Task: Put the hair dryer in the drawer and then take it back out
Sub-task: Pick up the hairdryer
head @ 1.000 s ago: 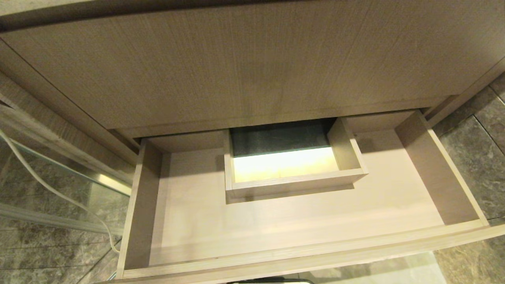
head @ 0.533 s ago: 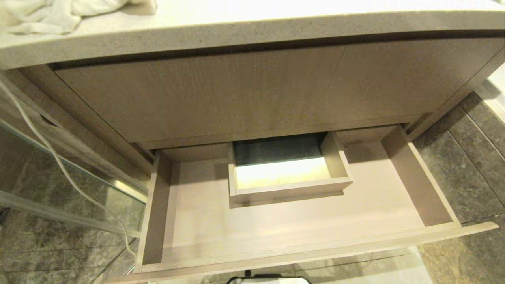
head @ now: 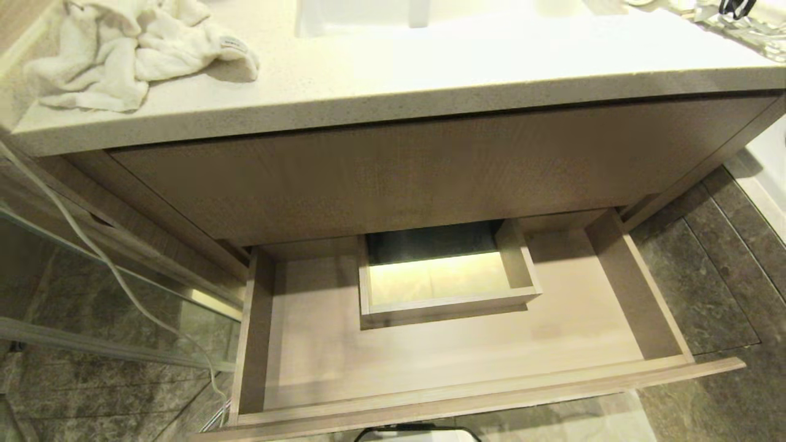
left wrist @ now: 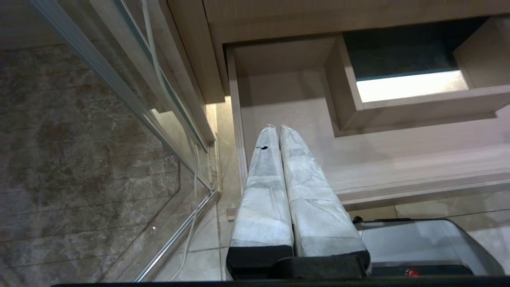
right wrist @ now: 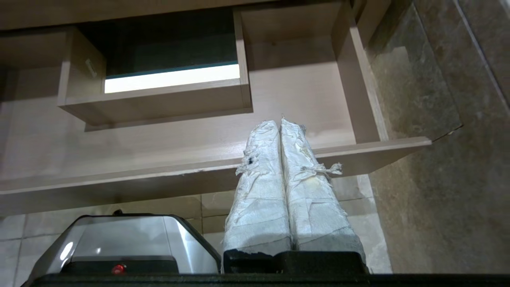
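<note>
Since the earlier frame the head view has swung upward, bringing the countertop [head: 430,67] and a crumpled white towel [head: 132,52] at its left end into sight; the things themselves have not shifted. The left gripper [left wrist: 277,127] is clenched, fingers pressed together and empty, above the drawer's left front corner. The right gripper [right wrist: 280,121], equally clenched and empty, hangs over the front edge near its right corner. The drawer [head: 454,402] stands pulled out, with a boxed cut-out [head: 448,301] at its back edge. The hair dryer cannot be made out in any view.
</note>
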